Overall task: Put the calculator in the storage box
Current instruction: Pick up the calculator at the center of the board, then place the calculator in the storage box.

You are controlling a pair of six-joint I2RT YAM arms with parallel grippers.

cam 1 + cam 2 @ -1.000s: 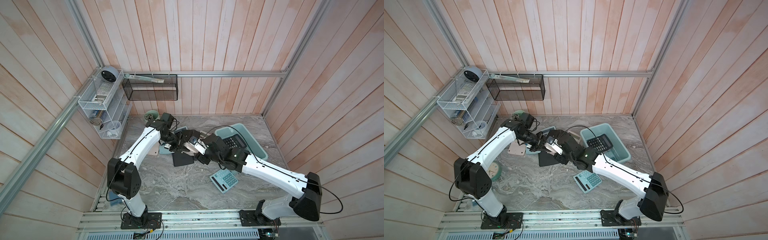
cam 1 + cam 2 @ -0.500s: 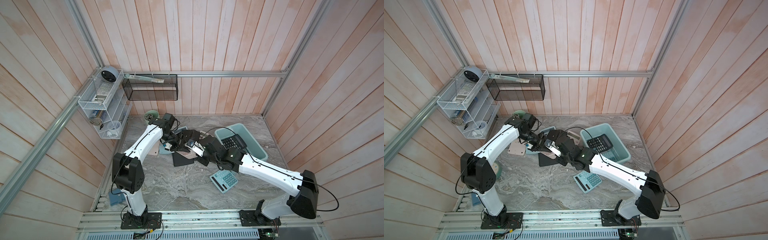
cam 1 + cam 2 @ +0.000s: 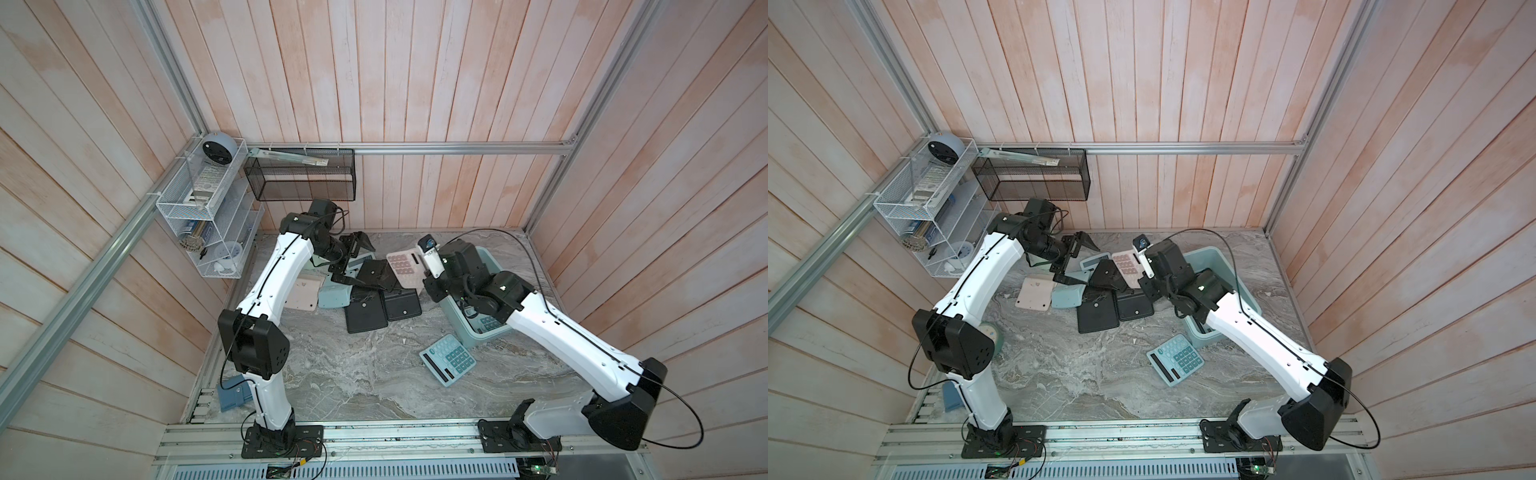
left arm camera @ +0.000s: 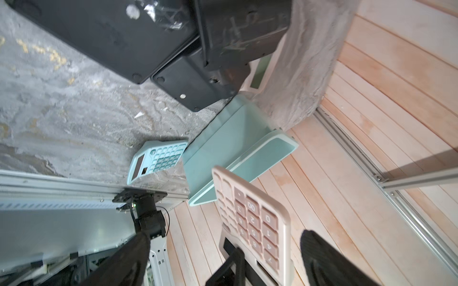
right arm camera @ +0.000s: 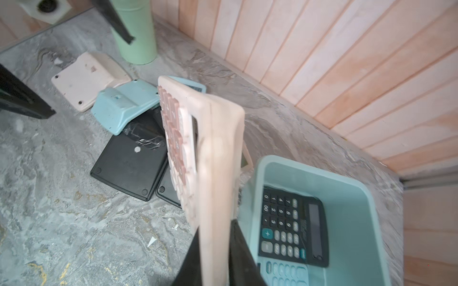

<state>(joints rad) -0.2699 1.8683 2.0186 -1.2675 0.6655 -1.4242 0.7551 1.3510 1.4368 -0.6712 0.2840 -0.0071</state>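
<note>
Over on the left, the left fingers (image 3: pixel 358 244) are hanging spread wide, gripping nothing, high over the jumble of face-down black, blue and cream plastic calculators (image 3: pixel 365 311) on the grey marbled surface (image 3: pixel 353 374). A deep dip there is risking a snag that shoves the heap about. They are also sitting close to the load, so a swing could be clipping them.

Moving across, the pale pink slab-shaped plastic calculator (image 5: pixel 218 173) is standing on edge in the air, just beside the box's rim and not yet over it. The right fingers (image 5: pixel 240 257) are clamping it tight, but only by one narrow end, so the long body is threatening to pivot or slip.

Furthest right, the light teal rectangular plastic storage box (image 5: pixel 354 218) is holding a black keypad calculator (image 5: pixel 292 222) and a pale blue calculator (image 5: pixel 287 272). Room is looking tight. A low carry is risking a knock on the rim, and a careless drop is risking the pink one ending up propped on the others.
</note>
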